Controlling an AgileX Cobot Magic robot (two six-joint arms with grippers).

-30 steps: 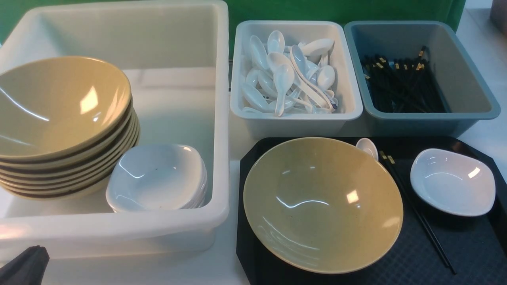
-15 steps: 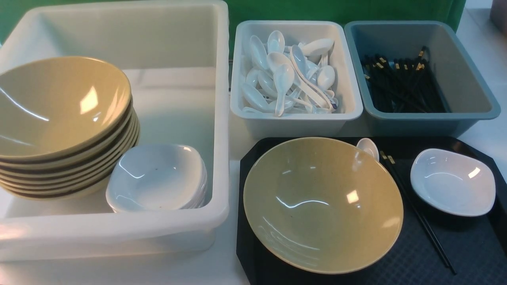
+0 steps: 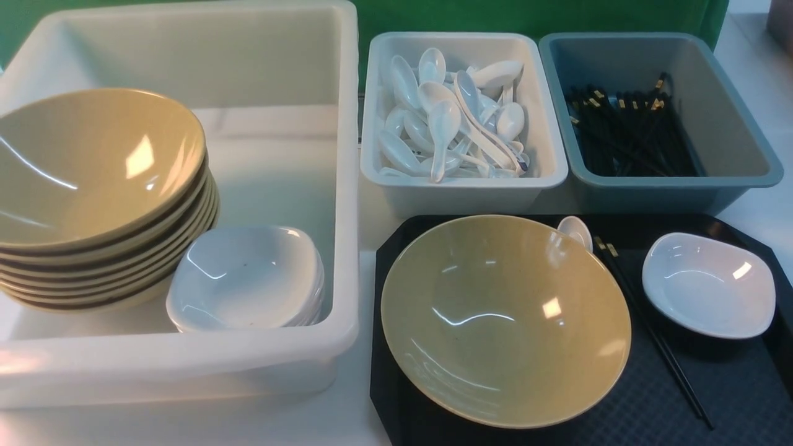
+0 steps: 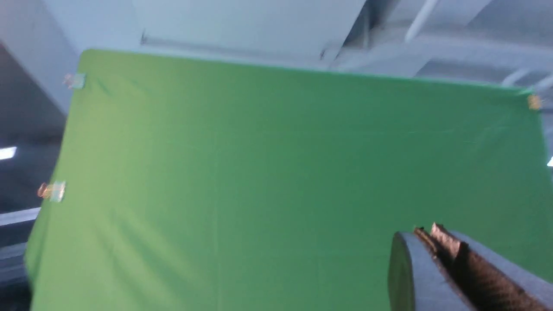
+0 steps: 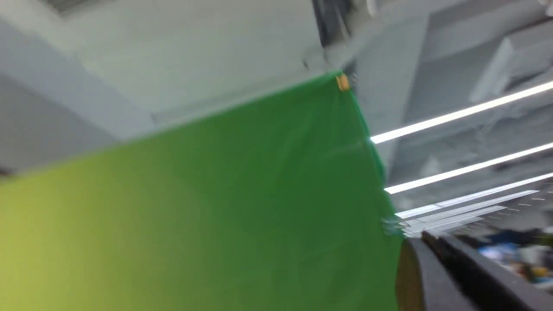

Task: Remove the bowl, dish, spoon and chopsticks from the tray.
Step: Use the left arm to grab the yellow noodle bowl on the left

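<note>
The yellow bowl (image 3: 505,319) sits on the left part of the black tray (image 3: 731,396). The white spoon (image 3: 575,230) pokes out behind the bowl's far rim. The black chopsticks (image 3: 650,331) lie on the tray between the bowl and the white dish (image 3: 708,285), which is at the tray's right. Neither gripper shows in the front view. In the left wrist view my left gripper (image 4: 427,231) is shut and empty, facing a green backdrop. In the right wrist view my right gripper (image 5: 425,236) is shut and empty, also raised away from the table.
A big white tub (image 3: 186,365) at the left holds a stack of yellow bowls (image 3: 93,192) and stacked white dishes (image 3: 245,279). Behind the tray stand a white tub (image 3: 464,186) of spoons and a grey-blue tub (image 3: 731,155) of chopsticks.
A dark gripper tip at the front view's lower left corner one second ago has moved out of that view. Nothing on the tray has moved.
</note>
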